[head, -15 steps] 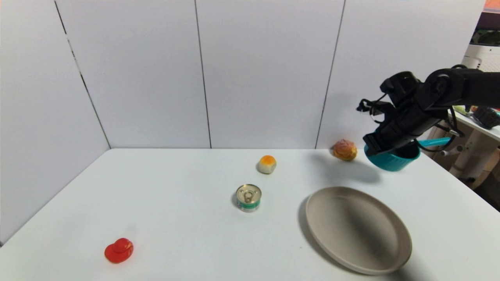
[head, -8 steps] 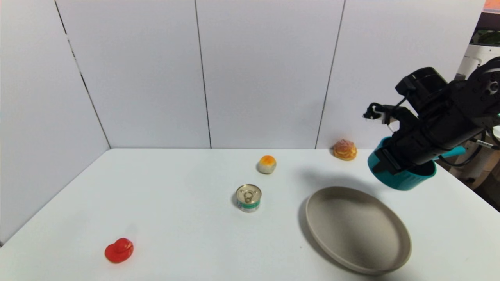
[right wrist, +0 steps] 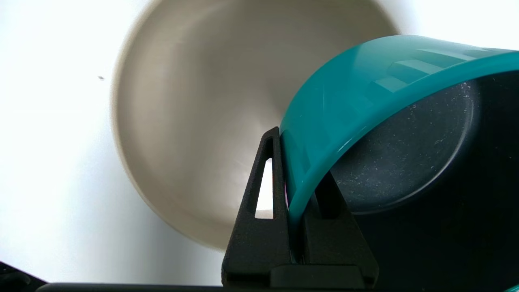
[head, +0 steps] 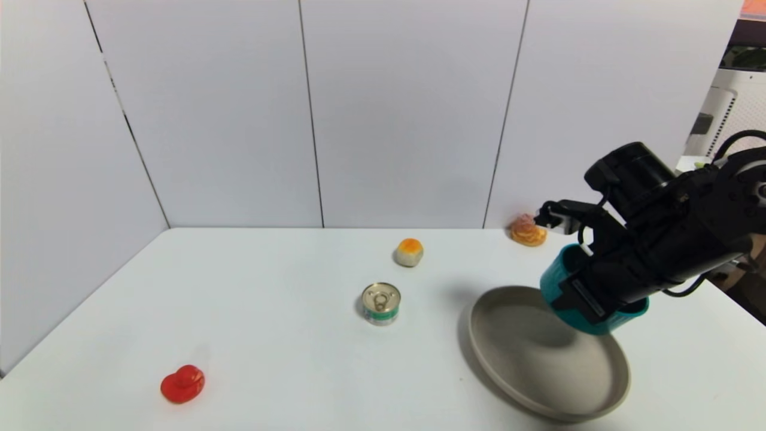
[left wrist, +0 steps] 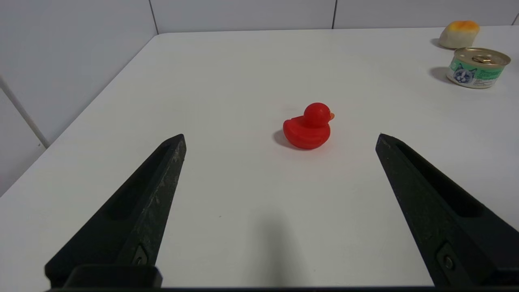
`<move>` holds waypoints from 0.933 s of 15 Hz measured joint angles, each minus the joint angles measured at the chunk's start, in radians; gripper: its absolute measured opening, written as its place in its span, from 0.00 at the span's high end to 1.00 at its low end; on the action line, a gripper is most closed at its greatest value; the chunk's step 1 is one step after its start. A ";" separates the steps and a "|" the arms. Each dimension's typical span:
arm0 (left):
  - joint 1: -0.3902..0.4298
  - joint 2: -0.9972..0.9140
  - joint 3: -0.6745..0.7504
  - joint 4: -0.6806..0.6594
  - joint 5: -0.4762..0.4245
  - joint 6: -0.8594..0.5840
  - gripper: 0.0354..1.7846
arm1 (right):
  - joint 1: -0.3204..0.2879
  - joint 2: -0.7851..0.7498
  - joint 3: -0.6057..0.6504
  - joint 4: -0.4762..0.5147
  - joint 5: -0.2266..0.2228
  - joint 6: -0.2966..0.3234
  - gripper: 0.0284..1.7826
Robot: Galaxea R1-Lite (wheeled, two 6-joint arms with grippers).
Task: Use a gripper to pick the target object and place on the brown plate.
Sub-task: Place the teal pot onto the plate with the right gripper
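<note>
Head view: right hand (head: pixel 575 297) holds teal saucepan (head: pixel 553 281) above brown plate (head: pixel 526 359)

One white table (head: pixel 269 335) holds five loose things. One held teal saucepan (head: pixel 559 281). One tan plate (head: pixel 526 359). One silver tin can (head: pixel 380 303). One red toy duck (head: pixel 182 383). Two pastries: one pale bun with an orange top (head: pixel 409 251), and one brown cream puff (head: pixel 526 230). Two grippers: right (head: pixel 583 296) and left (left wrist: pixel 279 140).
</note>
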 joint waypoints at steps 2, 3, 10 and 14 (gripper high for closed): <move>0.000 0.000 0.000 0.000 0.000 0.000 0.06 | 0.026 0.011 0.043 -0.046 -0.001 -0.001 0.94; 0.000 0.000 0.000 0.000 0.000 0.000 0.06 | 0.039 0.020 0.063 -0.069 -0.003 -0.001 0.94; 0.000 0.000 0.001 0.000 0.000 0.000 0.06 | 0.077 0.033 0.141 -0.113 -0.003 -0.001 0.57; 0.000 0.000 0.000 0.000 0.000 0.000 0.06 | 0.087 0.001 0.143 -0.112 -0.007 -0.001 0.36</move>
